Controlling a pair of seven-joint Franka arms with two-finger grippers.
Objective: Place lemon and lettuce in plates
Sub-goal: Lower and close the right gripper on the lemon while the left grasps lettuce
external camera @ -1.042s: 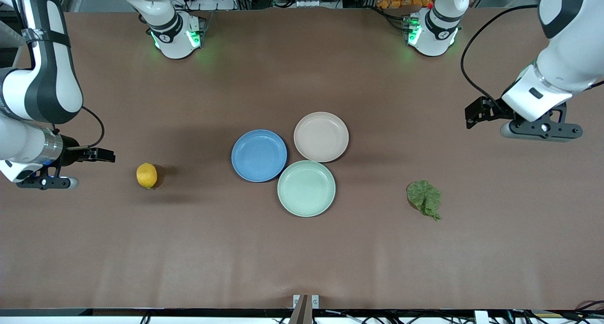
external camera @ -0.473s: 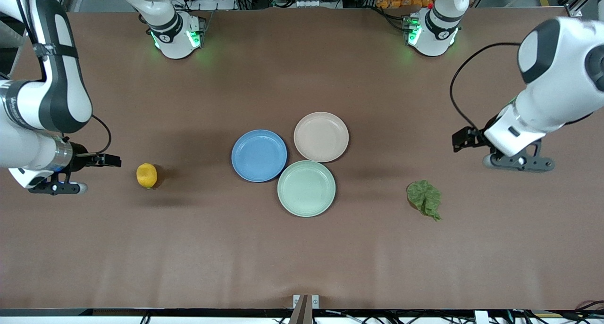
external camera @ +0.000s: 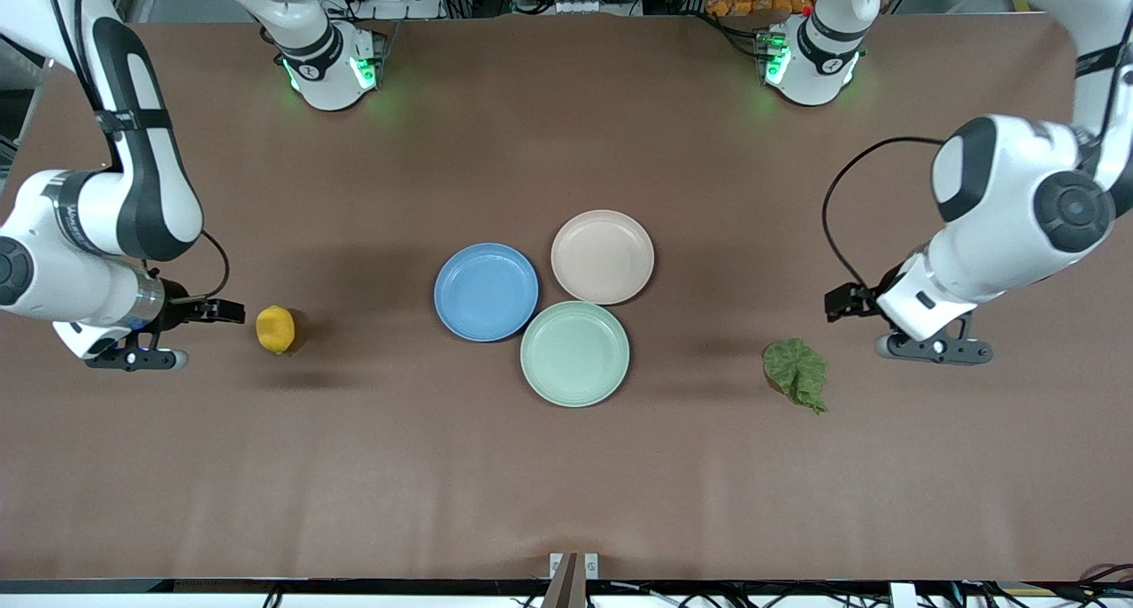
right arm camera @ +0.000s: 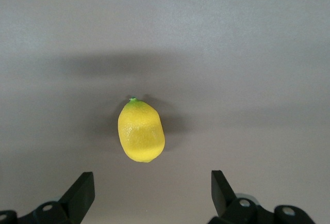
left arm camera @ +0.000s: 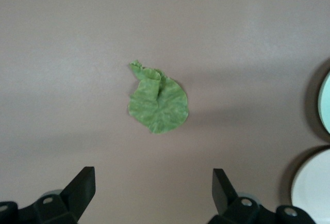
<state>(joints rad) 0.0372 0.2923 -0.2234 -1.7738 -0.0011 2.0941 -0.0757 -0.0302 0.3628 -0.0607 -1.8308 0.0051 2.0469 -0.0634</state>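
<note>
The flat matte counter [external camera: 566,466] is showing a plain brown colour with no pattern. The small oval smooth lemon [external camera: 275,328] is showing bright yellow, with a tiny green tip in the right wrist view [right arm camera: 141,131]. The wrinkly ragged lettuce leaf [external camera: 797,373] is looking dark green from the front and lighter green in the left wrist view [left arm camera: 157,102]. The three round shallow plates are showing plain blue [external camera: 486,291], pale beige-pink [external camera: 603,257] and pale mint-green [external camera: 574,353].

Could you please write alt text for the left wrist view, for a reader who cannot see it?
A wrinkly green lettuce leaf lies flat on the brown table, ahead of the open left gripper, whose two dark fingertips show at the frame's edge. The rims of two plates, mint-green plate and beige-pink plate, are cut off at one side.
</note>
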